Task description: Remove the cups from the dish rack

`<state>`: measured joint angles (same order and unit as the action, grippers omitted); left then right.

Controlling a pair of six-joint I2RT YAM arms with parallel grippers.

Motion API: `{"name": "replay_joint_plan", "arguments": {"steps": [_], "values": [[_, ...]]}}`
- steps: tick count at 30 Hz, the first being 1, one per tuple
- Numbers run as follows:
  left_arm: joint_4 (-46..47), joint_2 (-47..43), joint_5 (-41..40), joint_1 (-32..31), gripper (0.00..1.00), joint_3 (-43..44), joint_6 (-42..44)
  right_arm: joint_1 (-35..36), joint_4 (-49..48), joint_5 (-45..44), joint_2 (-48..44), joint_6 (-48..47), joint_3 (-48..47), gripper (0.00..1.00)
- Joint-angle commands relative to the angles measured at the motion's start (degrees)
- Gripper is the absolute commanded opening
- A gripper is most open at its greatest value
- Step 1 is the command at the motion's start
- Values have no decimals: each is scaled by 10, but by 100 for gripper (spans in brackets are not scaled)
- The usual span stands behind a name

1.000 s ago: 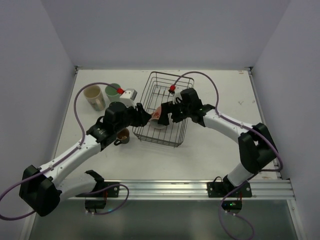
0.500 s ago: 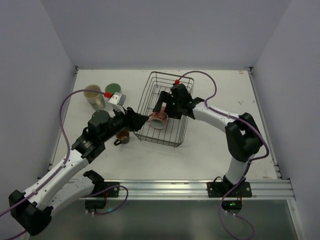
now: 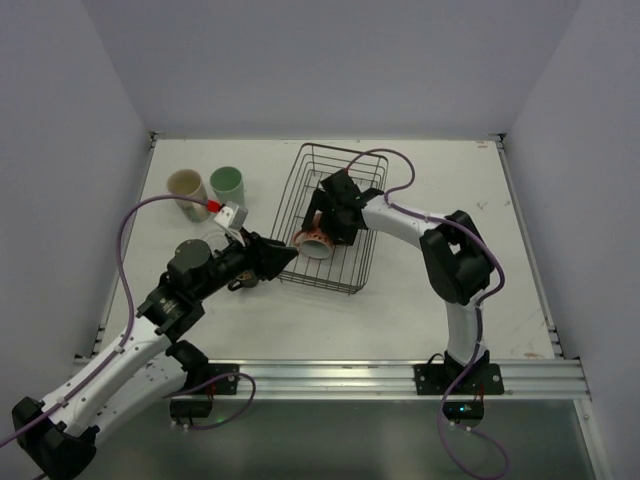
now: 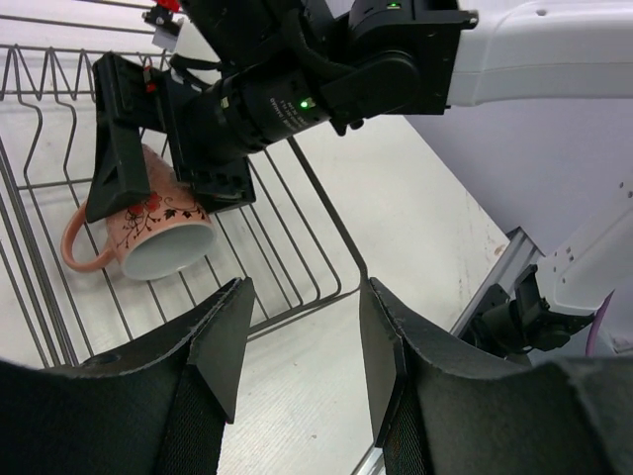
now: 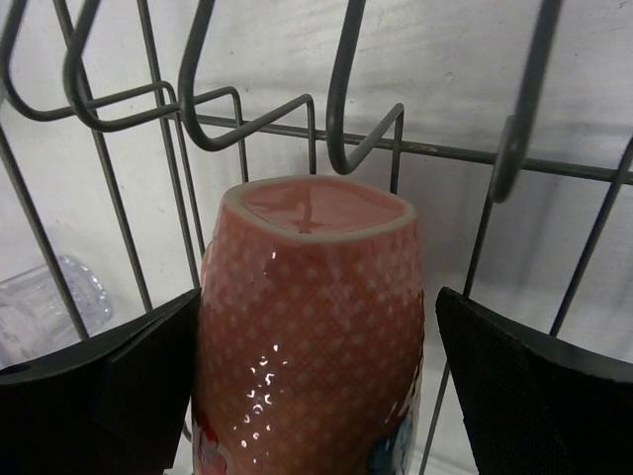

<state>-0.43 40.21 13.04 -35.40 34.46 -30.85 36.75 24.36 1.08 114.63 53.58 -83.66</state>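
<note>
The salmon-pink handled mug lies on its side in the dark wire dish rack, near its front left corner. My right gripper is open and straddles the mug; in the right wrist view the mug sits between the pads, with a gap on the right. My left gripper is open and empty, its fingertips over the rack's front left edge, facing the mug. The cream tumbler and mint-green tumbler stand on the table at the far left. The black mug is mostly hidden under my left arm.
A clear glass shows through the rack wires to the left of the pink mug in the right wrist view. The rack's bent wire prongs rise just beyond the mug. White walls enclose the table on three sides.
My right gripper has moved left and down over the pink mug. My left arm has pulled back toward the near left, its gripper now off the mug, its fingertips over the rack's front left edge.
</note>
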Motion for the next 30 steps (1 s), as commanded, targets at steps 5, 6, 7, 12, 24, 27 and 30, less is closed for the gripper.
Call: {"name": "replay_joint_plan", "arguments": {"steps": [5,6,7,12,24,27,30], "values": [[31,-21,-13,-4,54,-13,3,9,43,-14,21,17,-36,86],[31,-20,-14,-4,54,-14,4,8,41,-14,21,18,-37,82],[31,-18,-15,-3,54,-16,4,8,39,-14,19,20,-34,76],[35,-4,-20,-4,54,-17,4,8,13,-14,-8,20,-19,45],[53,39,0,-4,53,-4,-11,10,-162,-65,-143,-12,94,33],[61,51,7,-4,53,-2,-18,10,-222,-73,-162,-20,124,32],[72,65,19,-4,52,-3,-28,11,-249,-85,-178,-25,140,31]]}}
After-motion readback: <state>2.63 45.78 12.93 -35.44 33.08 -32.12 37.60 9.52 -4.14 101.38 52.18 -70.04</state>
